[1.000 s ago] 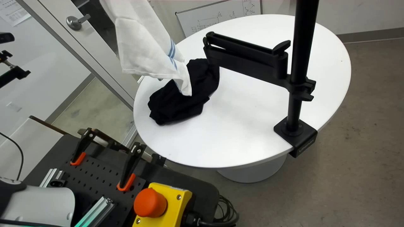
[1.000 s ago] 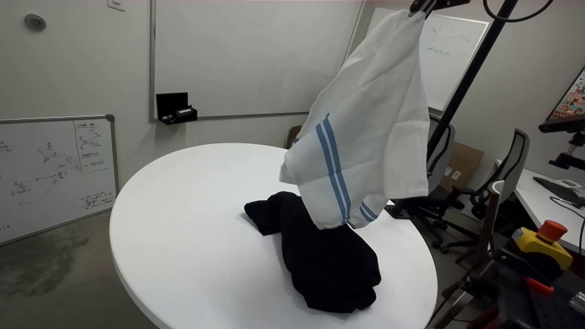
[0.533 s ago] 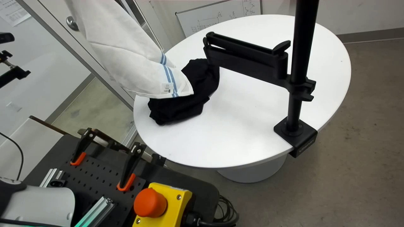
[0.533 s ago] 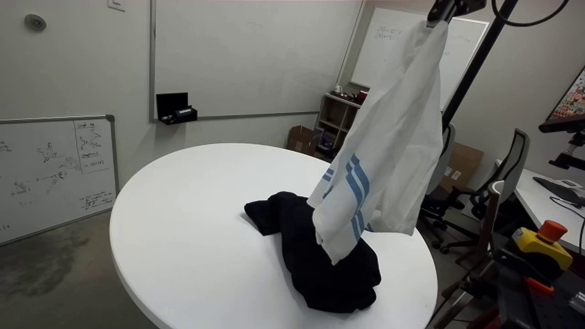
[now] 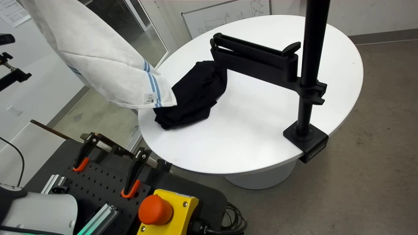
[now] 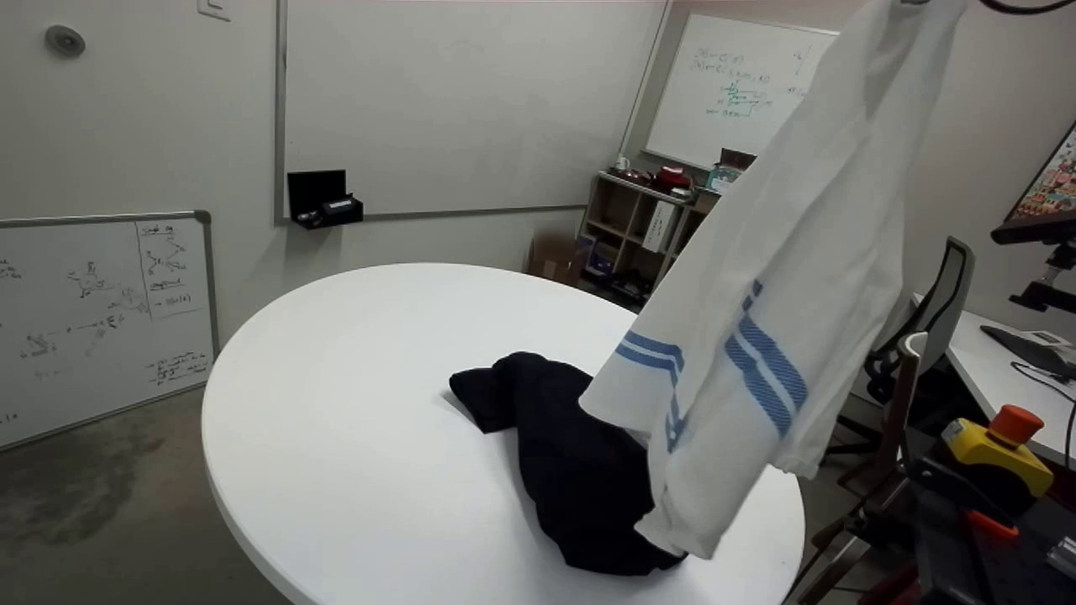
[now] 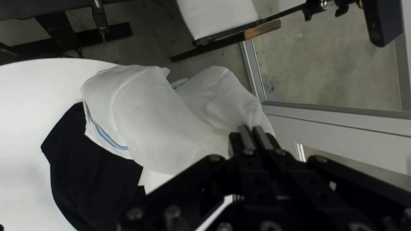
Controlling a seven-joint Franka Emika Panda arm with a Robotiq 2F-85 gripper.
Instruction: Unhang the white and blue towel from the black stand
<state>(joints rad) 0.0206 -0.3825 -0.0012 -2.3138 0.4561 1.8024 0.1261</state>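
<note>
A robotic hand [image 7: 251, 129], its tips nearly together, clamps a gathered fold of a white and blue towel [image 7: 167, 122] that hangs aslant. In an exterior view, reckoned from the centre of the round white desk [image 5: 258, 130], the towel is out between 9 and 10 o'clock, while the black stand [image 5: 308, 81] is fixed to the edge near 4 o'clock, the two well apart: the unhanging itself looks done. At 9 o'clock on the desk lies a crumpled dark cloth [image 5: 197, 94]; the towel's low corner overlaps it in both exterior views, but whether they touch cannot be told. What likely remains is a clean carry and set-down. Done well, that calls for a slow, even move away from 4 o'clock, enough lift for the trailing corner to clear the dark cloth, and no release until the hem has settled.
</note>
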